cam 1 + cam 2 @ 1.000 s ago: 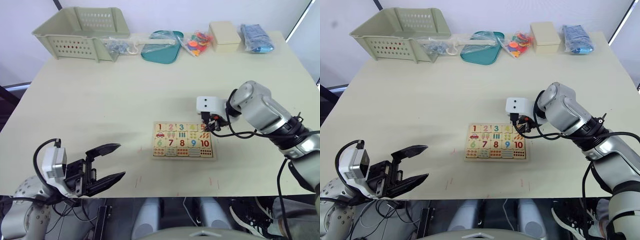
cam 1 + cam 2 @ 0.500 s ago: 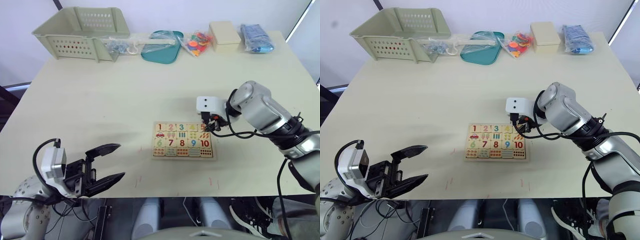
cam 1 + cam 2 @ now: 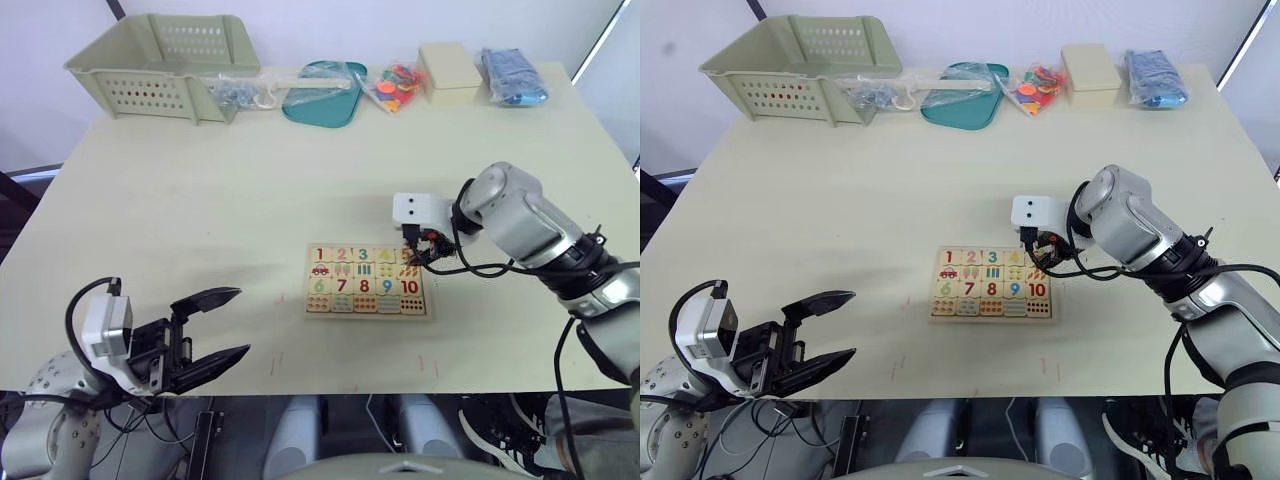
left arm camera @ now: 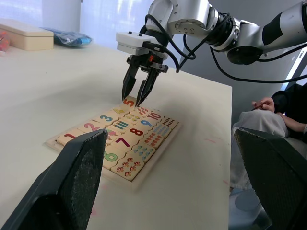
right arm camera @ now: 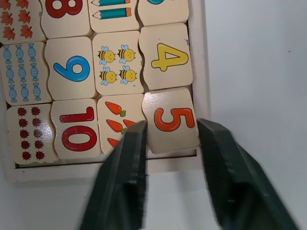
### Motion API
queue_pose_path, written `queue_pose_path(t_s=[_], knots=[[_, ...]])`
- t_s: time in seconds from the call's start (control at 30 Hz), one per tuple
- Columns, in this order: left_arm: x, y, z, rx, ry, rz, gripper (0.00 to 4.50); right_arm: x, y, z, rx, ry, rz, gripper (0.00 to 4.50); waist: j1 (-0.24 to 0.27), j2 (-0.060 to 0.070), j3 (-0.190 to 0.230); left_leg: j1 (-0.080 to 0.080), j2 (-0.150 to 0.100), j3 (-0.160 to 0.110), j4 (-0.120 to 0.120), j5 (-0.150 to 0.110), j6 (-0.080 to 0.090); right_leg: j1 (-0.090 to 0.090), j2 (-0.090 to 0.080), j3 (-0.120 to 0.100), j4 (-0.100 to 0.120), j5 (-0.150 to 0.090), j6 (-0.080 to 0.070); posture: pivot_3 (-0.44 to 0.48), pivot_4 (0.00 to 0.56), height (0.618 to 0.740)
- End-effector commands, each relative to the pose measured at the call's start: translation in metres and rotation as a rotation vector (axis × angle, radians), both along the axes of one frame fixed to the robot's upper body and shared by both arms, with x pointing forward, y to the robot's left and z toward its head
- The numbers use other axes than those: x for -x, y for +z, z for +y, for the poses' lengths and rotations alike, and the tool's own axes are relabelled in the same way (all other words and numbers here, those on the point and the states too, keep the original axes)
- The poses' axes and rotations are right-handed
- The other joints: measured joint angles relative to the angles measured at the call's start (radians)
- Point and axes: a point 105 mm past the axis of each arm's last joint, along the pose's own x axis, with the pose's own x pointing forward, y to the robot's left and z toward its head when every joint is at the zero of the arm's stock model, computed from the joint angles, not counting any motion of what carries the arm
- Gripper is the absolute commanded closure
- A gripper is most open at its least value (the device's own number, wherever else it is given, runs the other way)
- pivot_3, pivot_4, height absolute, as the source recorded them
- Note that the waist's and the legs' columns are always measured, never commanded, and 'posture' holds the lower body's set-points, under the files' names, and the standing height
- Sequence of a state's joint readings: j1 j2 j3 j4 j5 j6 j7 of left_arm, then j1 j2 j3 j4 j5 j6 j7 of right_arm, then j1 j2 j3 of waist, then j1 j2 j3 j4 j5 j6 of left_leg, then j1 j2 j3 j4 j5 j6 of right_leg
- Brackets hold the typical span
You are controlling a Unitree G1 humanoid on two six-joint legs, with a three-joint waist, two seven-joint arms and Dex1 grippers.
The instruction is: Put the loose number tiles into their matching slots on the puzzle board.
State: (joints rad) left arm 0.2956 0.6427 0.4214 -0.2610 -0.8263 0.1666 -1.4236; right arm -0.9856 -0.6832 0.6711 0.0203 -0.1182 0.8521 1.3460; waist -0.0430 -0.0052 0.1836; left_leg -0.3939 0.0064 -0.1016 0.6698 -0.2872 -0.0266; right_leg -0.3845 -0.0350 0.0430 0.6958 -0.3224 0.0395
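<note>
Right wrist view: right gripper [image 5: 170, 139], fingers parted, straddling tile 5 [image 5: 171, 120] seated in puzzle board [image 5: 204, 52]; left gripper [image 3: 215, 327] wide open.

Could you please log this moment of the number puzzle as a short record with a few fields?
puzzle board: flat on the table, near the front edge
number row: tiles 1 to 4 lie in their slots
5 tile: in the corner slot, sitting slightly askew
right gripper: open, one finger on each side of the 5 tile
left gripper: open, over the table's front edge, far from the board
back of table: basket, cream box
</note>
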Motion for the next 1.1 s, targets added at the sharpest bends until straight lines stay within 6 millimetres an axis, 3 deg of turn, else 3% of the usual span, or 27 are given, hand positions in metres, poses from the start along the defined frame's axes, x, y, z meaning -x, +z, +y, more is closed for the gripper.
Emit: queue_pose_path(t_s=[0.03,0.1,0.37,0.6,0.77,0.87,1.07,1.1], knots=[[0.002,0.003,0.002,-0.006,-0.001,-0.021,0.0,0.001,0.007,0.001,-0.001,0.016,-0.026,0.89,0.0,0.0,0.0,0.0,0.0,0.0,0.0,0.0,0.0,0.0,0.0,0.0,0.0,0.0,0.0,0.0,0.15,0.74],[0.002,0.003,0.002,-0.006,-0.001,-0.021,0.0,0.0,0.007,0.001,-0.002,0.016,-0.028,0.11,-0.001,0.0,0.0,0.0,0.0,0.0,0.0,0.0,0.0,0.0,0.0,0.0,0.0,0.0,0.0,0.0,0.15,0.74],[0.003,0.003,0.003,-0.004,0.001,-0.023,0.0,0.003,0.023,0.0,-0.099,0.041,-0.034,0.11,0.0,0.0,0.0,0.0,0.0,0.0,0.0,0.0,0.0,0.0,0.0,0.0,0.0,0.0,0.0,0.0,0.15,0.74],[0.004,0.001,0.006,-0.002,0.012,-0.023,0.0,0.005,0.053,-0.002,-0.418,0.075,-0.09,0.11,0.001,0.0,0.0,-0.001,0.0,0.0,0.0,0.0,0.0,0.0,0.0,0.0,0.0,0.0,0.0,0.0,0.15,0.74],[0.003,-0.001,0.011,-0.002,0.015,-0.019,0.0,-0.003,0.041,-0.017,-0.503,0.004,-0.077,0.11,0.0,0.0,0.0,0.0,0.0,0.0,0.0,0.0,0.001,0.0,0.001,0.0,0.001,0.0,0.0,0.0,0.15,0.74],[0.002,-0.001,0.011,-0.001,0.01,-0.02,0.0,-0.009,0.032,-0.022,-0.546,-0.049,-0.044,0.89,-0.001,0.0,0.0,0.0,0.0,0.001,0.0,0.0,0.001,0.0,0.001,0.0,0.001,0.0,0.0,0.0,0.15,0.74],[0.001,0.0,0.012,-0.004,0.007,-0.024,0.0,-0.015,0.015,-0.028,-0.537,-0.081,-0.028,4.03,-0.001,0.0,0.0,0.0,0.0,0.001,0.0,0.0,0.001,0.0,0.001,0.0,0.0,0.0,0.0,0.0,0.15,0.74],[0.001,0.0,0.011,-0.004,0.007,-0.024,0.0,-0.016,0.014,-0.029,-0.536,-0.084,-0.027,4.26,-0.001,0.0,0.0,0.0,0.0,0.001,0.0,0.0,0.0,0.0,0.001,0.0,0.0,0.0,0.0,0.0,0.15,0.74]])
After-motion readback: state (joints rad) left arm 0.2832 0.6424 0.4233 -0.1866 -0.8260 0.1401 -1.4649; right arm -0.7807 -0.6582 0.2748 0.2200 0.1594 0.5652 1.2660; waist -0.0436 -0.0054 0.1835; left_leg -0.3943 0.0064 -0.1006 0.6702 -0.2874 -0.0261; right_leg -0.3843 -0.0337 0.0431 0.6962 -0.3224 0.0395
